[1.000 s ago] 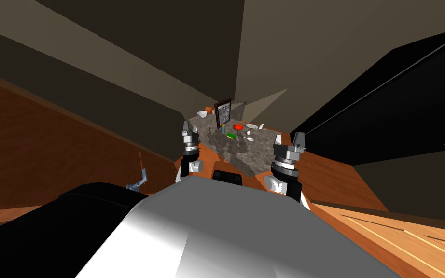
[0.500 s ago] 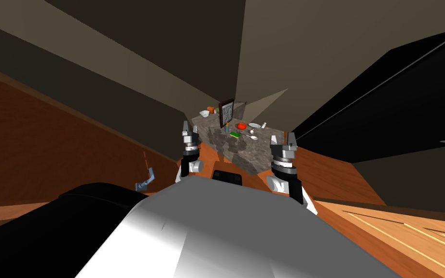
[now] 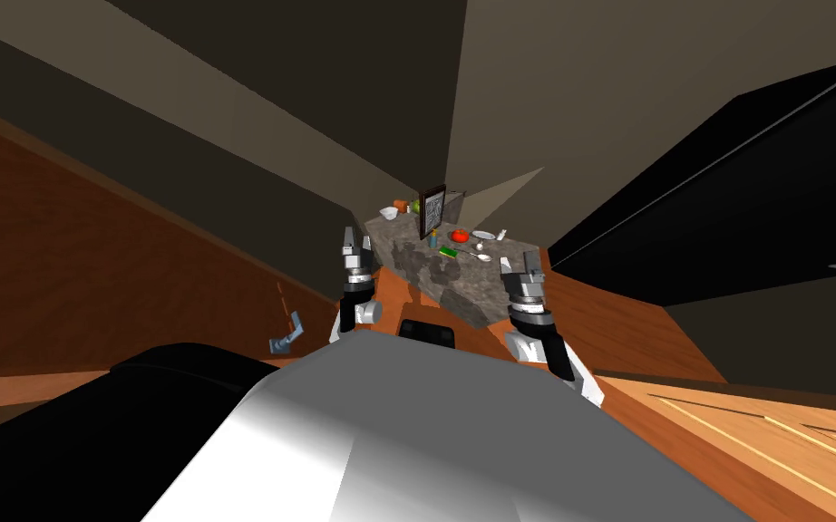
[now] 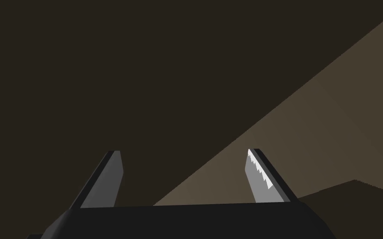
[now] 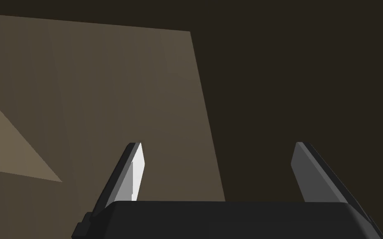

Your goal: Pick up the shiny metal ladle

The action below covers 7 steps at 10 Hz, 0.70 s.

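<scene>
Grey blade fingers of the right gripper (image 5: 218, 144) stand wide apart, fully open, with nothing between them. In the head view this gripper is raised at the near right edge of a mottled grey stone counter (image 3: 443, 285). The left gripper (image 3: 353, 238) is raised at the counter's near left corner, its fingers equally spread and empty. Both are apart from everything on the counter.

The ladle (image 3: 479, 257), small and silvery, lies flat on the counter beyond the right gripper and a little toward the left gripper's side, clear of the fingers. A green block (image 3: 448, 252) lies just beside its handle end. Farther back sit a red object (image 3: 460, 236), a white plate (image 3: 483, 236) and a small blue bottle (image 3: 432, 240). A dark picture frame (image 3: 432, 211) stands upright behind those, with a white bowl (image 3: 389, 213) near the far left corner. Orange-brown wood (image 3: 607, 331) lies beside the counter on the right.
</scene>
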### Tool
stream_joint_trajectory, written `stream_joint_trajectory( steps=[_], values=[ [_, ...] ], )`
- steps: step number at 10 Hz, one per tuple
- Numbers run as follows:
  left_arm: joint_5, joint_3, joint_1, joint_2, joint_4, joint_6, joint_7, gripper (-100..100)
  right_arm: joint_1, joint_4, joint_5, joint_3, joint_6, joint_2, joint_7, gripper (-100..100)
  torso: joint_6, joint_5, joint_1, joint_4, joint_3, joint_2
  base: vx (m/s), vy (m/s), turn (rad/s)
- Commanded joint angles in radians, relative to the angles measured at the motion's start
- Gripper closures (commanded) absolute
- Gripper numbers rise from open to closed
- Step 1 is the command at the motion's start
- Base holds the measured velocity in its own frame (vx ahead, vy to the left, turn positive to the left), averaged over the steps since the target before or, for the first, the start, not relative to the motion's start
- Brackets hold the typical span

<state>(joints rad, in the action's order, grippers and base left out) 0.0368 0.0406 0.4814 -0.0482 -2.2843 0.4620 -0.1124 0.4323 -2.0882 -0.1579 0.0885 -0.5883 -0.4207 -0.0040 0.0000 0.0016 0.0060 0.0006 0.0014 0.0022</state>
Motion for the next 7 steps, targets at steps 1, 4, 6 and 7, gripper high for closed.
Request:
stream_joint_trajectory(
  steps=[1, 4, 6, 7],
  values=[
    [0.0, 0.0, 0.0, 0.0, 0.0, 0.0, 0.0, 0, -0.008, 0.023, 0.005, 0.026, -0.004, -0.05, -0.012, -100, 0.0, 0.0, 0.0, 0.0, 0.0, 0.0, -0.026, 0.125, 0.042],
    [0.0, 0.0, 0.0, 0.0, 0.0, 0.0, 0.0, 0, -0.015, 0.047, 0.012, 0.051, -0.012, -0.138, -0.023, -100, 0.0, 0.0, 0.001, 0.0, -0.001, -0.001, -0.025, 0.102, 0.037],
    [0.0, 0.0, 0.0, 0.0, 0.0, 0.0, 0.0, 0, -0.021, 0.074, 0.022, 0.078, -0.02, -0.196, -0.033, -100, 0.0, 0.0, 0.0, 0.0, 0.0, 0.0, -0.023, 0.096, 0.06],
    [0.0, 0.0, 0.0, 0.0, 0.0, 0.0, 0.0, 0, -0.021, 0.074, 0.022, 0.078, -0.02, -0.206, -0.033, -100, 0.0, 0.0, 0.0, 0.0, -0.001, -0.002, 0.01, 0.044, -0.009]
  ],
)
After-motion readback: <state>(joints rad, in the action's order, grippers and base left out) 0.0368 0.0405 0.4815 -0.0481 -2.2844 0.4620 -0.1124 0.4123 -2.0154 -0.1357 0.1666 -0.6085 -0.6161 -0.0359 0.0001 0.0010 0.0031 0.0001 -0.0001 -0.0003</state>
